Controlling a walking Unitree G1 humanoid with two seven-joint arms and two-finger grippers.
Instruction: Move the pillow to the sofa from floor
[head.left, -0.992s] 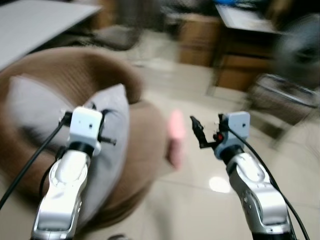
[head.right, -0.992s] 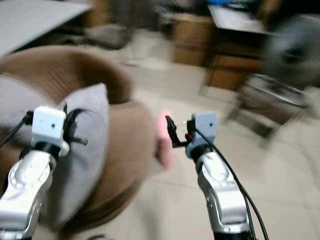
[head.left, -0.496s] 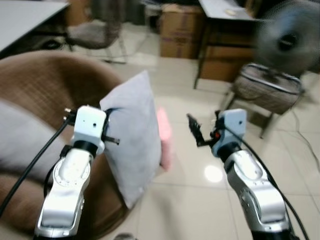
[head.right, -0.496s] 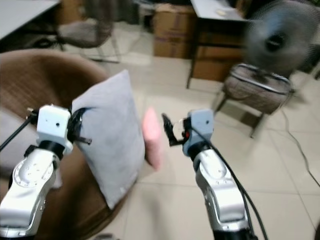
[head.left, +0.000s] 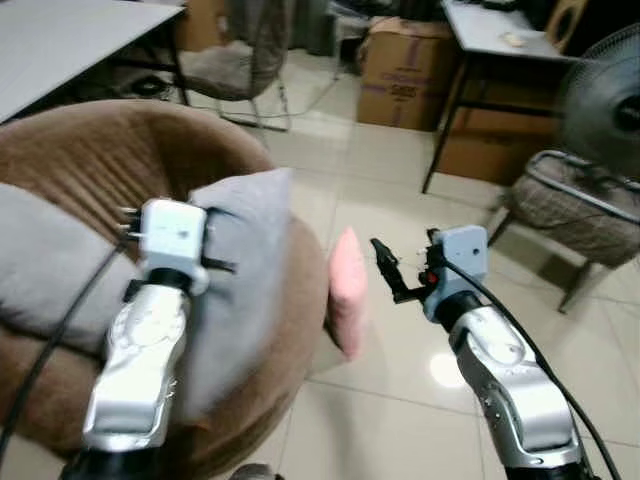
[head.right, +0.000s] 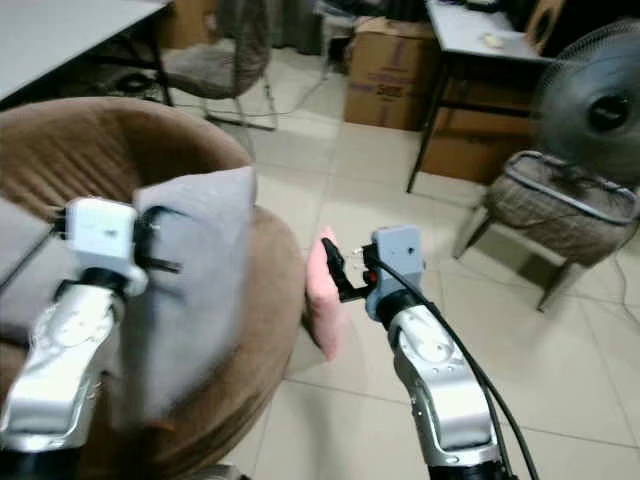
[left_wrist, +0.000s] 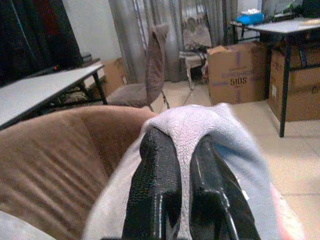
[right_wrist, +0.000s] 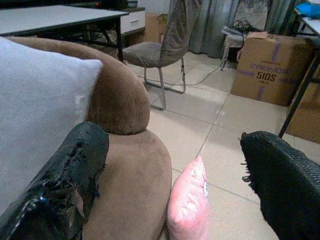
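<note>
The left pincer (left_wrist: 182, 185) is clamped on a corner of the grey pillow (head.left: 245, 270), which hangs over the near right rim of the brown sofa (head.left: 100, 160); the seat lies to its left. The right pincer (head.left: 385, 268) stands apart and empty, near a pink pillow (head.left: 347, 290) leaning on the sofa's right side.

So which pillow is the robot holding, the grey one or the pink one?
The grey pillow: the left gripper has its jaws pinched on its edge over the brown sofa. The pink pillow leans untouched against the sofa.
</note>
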